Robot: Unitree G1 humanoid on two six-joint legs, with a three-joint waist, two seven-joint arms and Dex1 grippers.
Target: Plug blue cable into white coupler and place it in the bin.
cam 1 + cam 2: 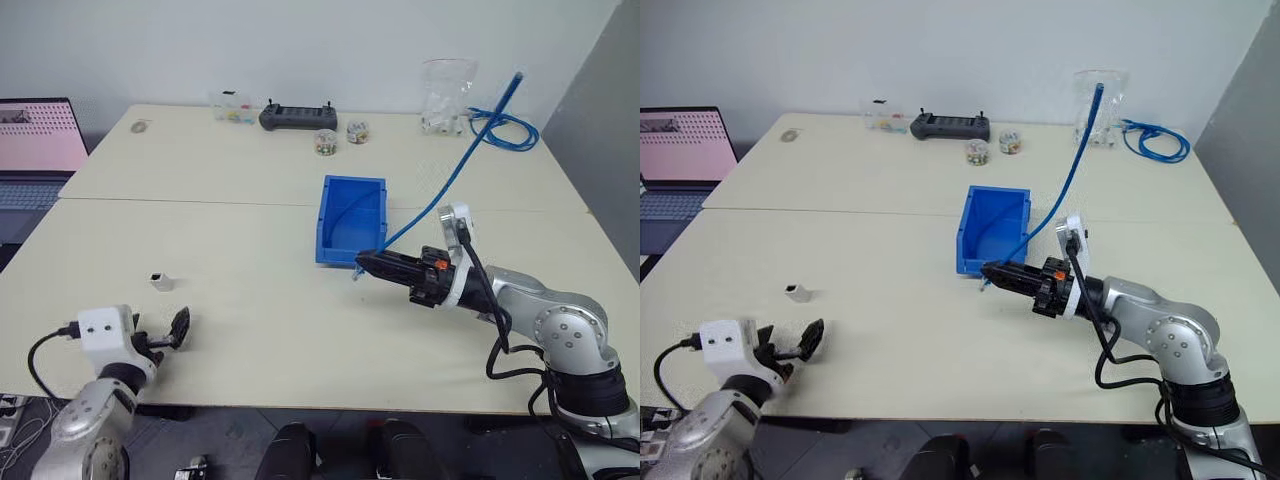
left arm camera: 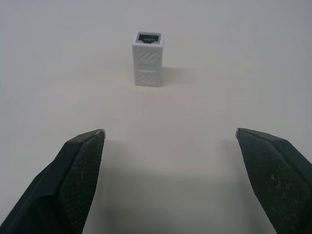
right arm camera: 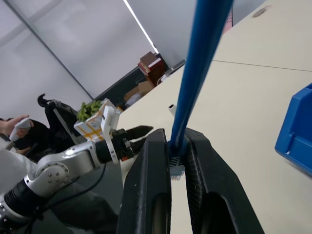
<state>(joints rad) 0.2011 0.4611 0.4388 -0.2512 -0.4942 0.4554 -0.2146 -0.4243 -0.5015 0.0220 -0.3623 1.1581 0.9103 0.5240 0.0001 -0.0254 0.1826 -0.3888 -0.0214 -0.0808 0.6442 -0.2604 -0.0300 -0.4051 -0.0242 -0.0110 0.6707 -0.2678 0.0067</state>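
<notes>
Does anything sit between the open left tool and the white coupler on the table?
Nothing visible does. The left tool faces the white coupler across bare table, its fingers spread wide and the coupler standing upright ahead of the gap.

Bare cream tabletop [image 1: 260,330] between left gripper [image 1: 160,335], jaws wide, and small white boxy plastic coupler [image 1: 160,282]: nothing in way. Open blue plastic bin [image 1: 352,220] mid-table; right gripper [image 1: 362,264], clamped on thin bright-blue cable [image 1: 440,195], sits just before its front lip; cable slants up above bin's right side. Far-edge clutter well apart.
</notes>
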